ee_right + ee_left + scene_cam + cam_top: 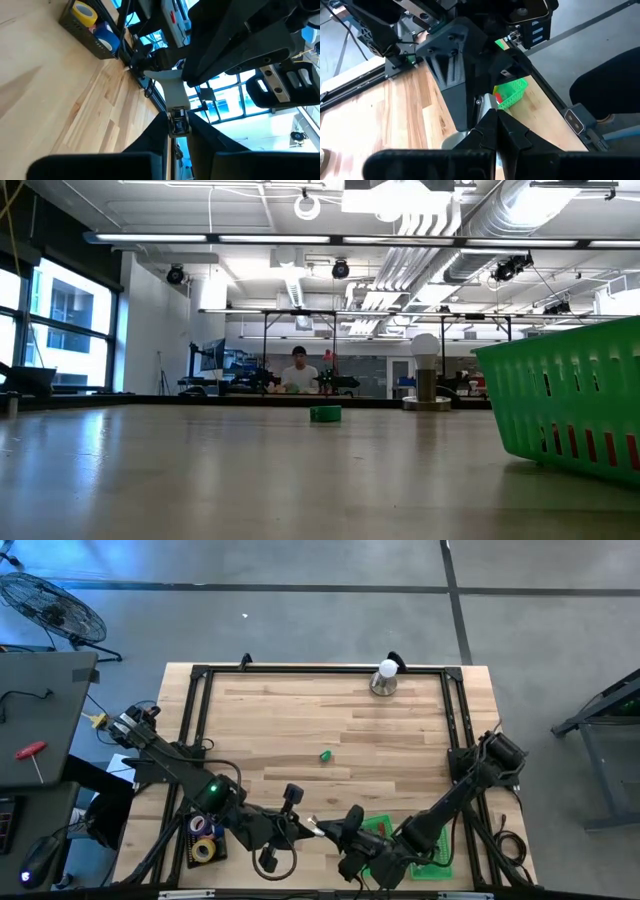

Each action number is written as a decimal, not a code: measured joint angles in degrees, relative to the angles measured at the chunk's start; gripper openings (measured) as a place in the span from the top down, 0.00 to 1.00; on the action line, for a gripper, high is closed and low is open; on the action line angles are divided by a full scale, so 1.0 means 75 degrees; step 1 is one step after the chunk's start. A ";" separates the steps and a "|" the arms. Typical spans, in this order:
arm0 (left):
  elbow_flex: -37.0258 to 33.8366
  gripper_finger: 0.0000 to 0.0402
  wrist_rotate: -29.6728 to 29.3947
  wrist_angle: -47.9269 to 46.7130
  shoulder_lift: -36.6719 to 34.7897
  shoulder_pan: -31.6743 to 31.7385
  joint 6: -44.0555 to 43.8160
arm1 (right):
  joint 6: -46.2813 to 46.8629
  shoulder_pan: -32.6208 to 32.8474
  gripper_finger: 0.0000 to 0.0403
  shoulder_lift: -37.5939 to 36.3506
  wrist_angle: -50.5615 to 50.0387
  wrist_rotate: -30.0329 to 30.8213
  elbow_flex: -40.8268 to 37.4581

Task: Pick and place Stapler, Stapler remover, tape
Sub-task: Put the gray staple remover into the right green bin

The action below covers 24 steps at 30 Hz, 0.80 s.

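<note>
A pale grey and silver tool [315, 828], stapler or remover I cannot tell, is lifted between my two grippers near the table's near edge. My left gripper [300, 824] is shut on one end and my right gripper [338, 830] is shut on the other, facing it. The green basket [425, 858] stands under the right arm, with something red [498, 98] inside. A black tray [205, 840] at the near left holds a yellow tape roll [84, 13] and a blue one [106, 36]. No pink roll shows. My left gripper pinches the tool's silver end [484, 103] between its two fingertips [492, 131], coming slanted down from the table's left; the tool is clear of the table. My right gripper pinches the opposite, metal end [176, 121] between its fingers [152, 135], level from the right; the pale grey body [172, 90] reaches away toward the left gripper.
A small green thing [325, 755] lies alone on the table's middle. A white bulb on a metal base [385, 680] stands by the far edge. A black frame [200, 675] runs round the table. A person [297, 370] sits far back in the room.
</note>
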 joint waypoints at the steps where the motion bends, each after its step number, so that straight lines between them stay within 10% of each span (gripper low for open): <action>1: 0.0000 1.00 -0.0005 0.0000 0.0000 0.0000 0.0000 | 0.0000 0.0000 0.91 0.0000 0.0000 0.0003 0.0000; 24: -0.0006 0.96 -0.0325 0.0687 0.0003 -0.0009 0.0025 | 0.0482 0.0003 0.91 -0.0003 -0.0104 0.0047 -0.0003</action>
